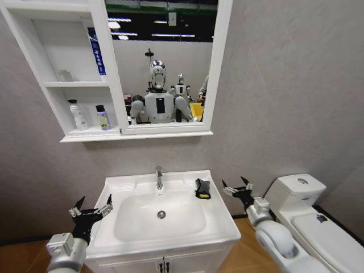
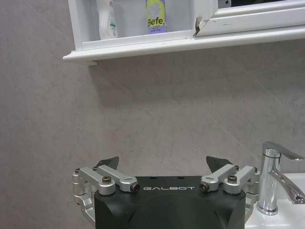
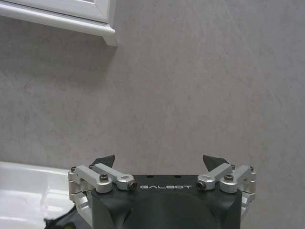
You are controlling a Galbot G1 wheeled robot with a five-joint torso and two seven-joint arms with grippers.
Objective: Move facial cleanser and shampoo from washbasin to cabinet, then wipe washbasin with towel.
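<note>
Your left gripper (image 1: 91, 208), lower left, and right gripper (image 1: 236, 187), beside the towel (image 1: 202, 189) on the washbasin (image 1: 222, 224), both gape wide, holding nothing.

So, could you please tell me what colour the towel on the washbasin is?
Black with yellow-green markings: the small cloth towel, clearest in the head view.

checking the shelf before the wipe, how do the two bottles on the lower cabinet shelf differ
The white bottle is taller, with a dark cap; the purple bottle is shorter, with a dark cap and a yellow-green label. The white bottle stands nearer the cabinet's outer side, the purple one nearer the mirror. Both stand upright, side by side.
</note>
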